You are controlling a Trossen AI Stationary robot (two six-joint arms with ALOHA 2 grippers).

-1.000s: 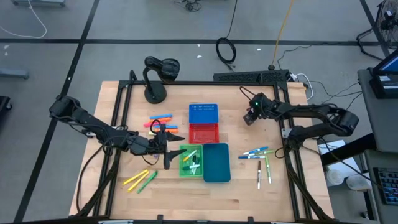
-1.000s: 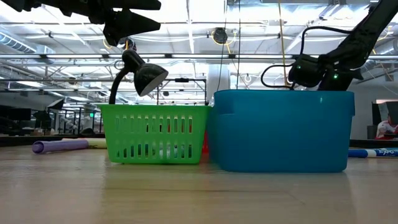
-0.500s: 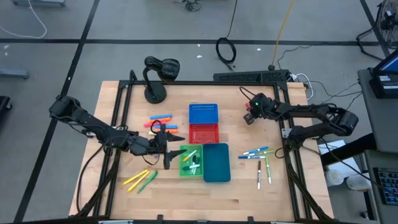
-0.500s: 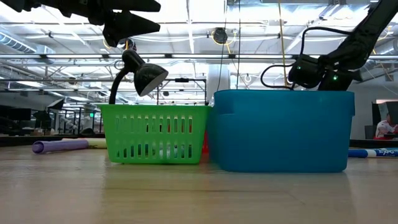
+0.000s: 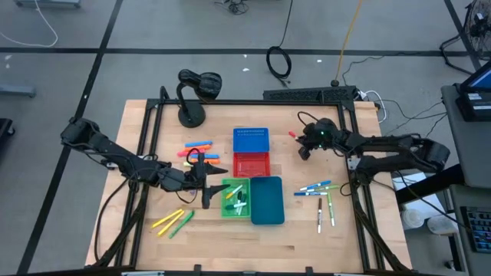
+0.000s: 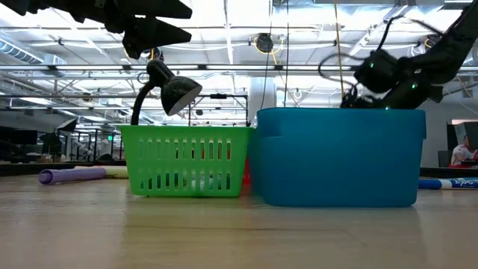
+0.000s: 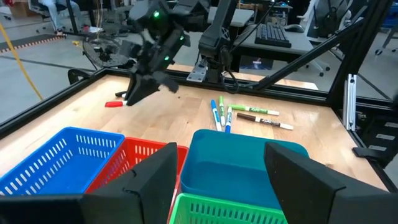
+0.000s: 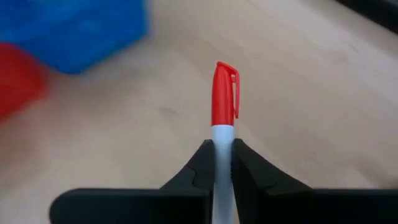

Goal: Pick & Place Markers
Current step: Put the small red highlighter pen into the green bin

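Partly done: a few markers (image 5: 238,198) already sit in the green bin (image 5: 226,207) at lower centre of the high view. Right gripper (image 8: 222,163) is clamped on a red-capped marker (image 8: 222,99), upper right of centre, just right of the blue bin (image 5: 251,140) and not yet over any bin. Left gripper (image 5: 209,179) hovers with fingers spread wide and empty, left of the green bin. Still loose on the table (image 5: 353,230): orange/pink cluster (image 5: 199,145) centre-left, yellow/green ones (image 5: 173,221) lower left, blue/green group (image 5: 321,192) right. Most of the work is left.
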